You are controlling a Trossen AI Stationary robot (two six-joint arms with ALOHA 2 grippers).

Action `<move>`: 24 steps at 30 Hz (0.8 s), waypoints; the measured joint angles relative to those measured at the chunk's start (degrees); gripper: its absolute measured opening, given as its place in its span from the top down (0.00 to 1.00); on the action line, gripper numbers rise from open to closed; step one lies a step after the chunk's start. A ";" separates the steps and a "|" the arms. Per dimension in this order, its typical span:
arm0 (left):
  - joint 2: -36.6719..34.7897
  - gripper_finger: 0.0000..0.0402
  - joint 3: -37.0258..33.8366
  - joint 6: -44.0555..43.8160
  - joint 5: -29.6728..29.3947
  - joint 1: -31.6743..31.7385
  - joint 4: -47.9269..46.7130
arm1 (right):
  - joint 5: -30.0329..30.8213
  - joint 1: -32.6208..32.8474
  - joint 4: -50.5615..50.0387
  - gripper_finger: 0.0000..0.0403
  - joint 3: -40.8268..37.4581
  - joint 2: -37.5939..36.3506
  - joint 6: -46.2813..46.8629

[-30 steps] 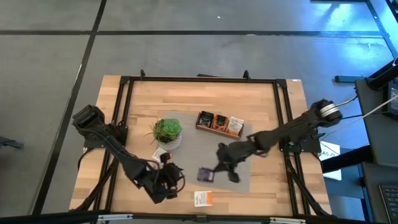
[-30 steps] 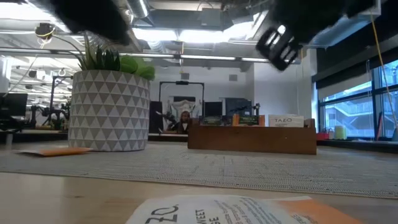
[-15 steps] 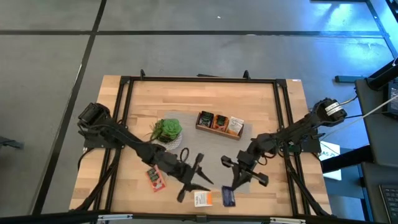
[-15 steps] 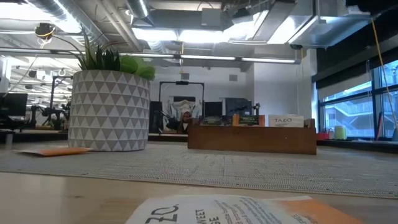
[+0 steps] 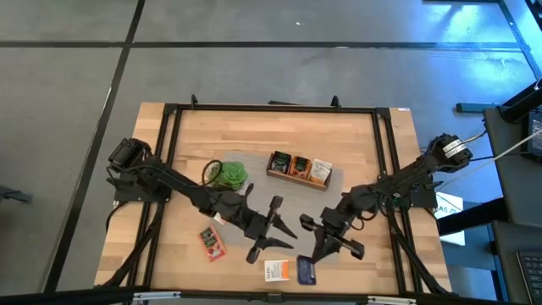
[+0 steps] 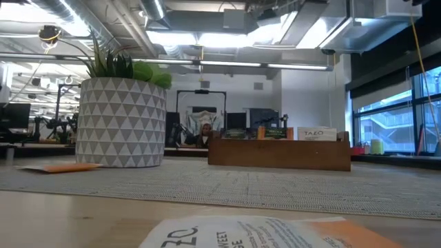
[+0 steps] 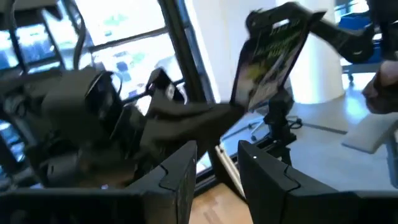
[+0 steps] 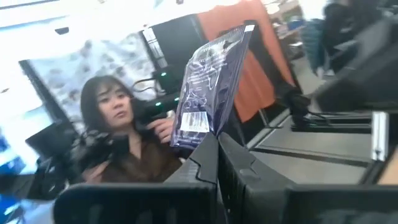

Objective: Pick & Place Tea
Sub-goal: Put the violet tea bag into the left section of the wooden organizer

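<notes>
Wooden counter (image 5: 356, 135) with black frame rails and a grey mat (image 5: 292, 199) laid across its middle.

Right hand (image 5: 310, 269): above the near edge of the counter, fingers pressed together and pinching a dark purple tea sachet (image 5: 306, 271). In the right wrist view the sachet (image 8: 208, 87) stands upright out of the closed fingers (image 8: 208, 158), held by its lower edge. A person (image 8: 121, 134) in a dark top shows behind it, in the room.

Left hand (image 5: 284, 237): over the near part of the mat, fingers spread, nothing between them. In the left wrist view the two fingers (image 7: 180, 174) stand apart with a gap; beyond them the other arm's hand holds the dark sachet (image 7: 270, 59).

White-and-orange tea sachet (image 5: 277, 270): flat on the bare wood at the near edge, just beside the purple sachet held by the right hand. It fills the foreground of the low view (image 6: 241, 234).

Orange-red tea sachet (image 5: 212, 243): flat on the wood, on the left arm's side, near the mat's edge.

Wooden three-compartment box (image 5: 299, 169): on the far part of the mat, sachets standing in each compartment; in the low view (image 6: 279, 151) their tops show above its wall.

Green potted plant (image 5: 227, 175): on the mat beside the box, partly covered by the left arm; white patterned pot (image 6: 120, 124) in the low view.
</notes>
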 joint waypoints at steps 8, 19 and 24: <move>0.00 0.72 0.02 8.05 2.29 0.11 1.68 | 3.44 -0.62 2.65 0.99 0.04 2.79 7.87; 0.00 0.72 0.02 11.33 10.48 -0.46 1.93 | 2.90 -1.27 14.33 0.99 0.04 7.15 18.48; 0.00 0.72 0.02 12.54 10.68 -0.72 2.03 | 3.95 -1.25 14.18 0.99 0.04 7.17 18.68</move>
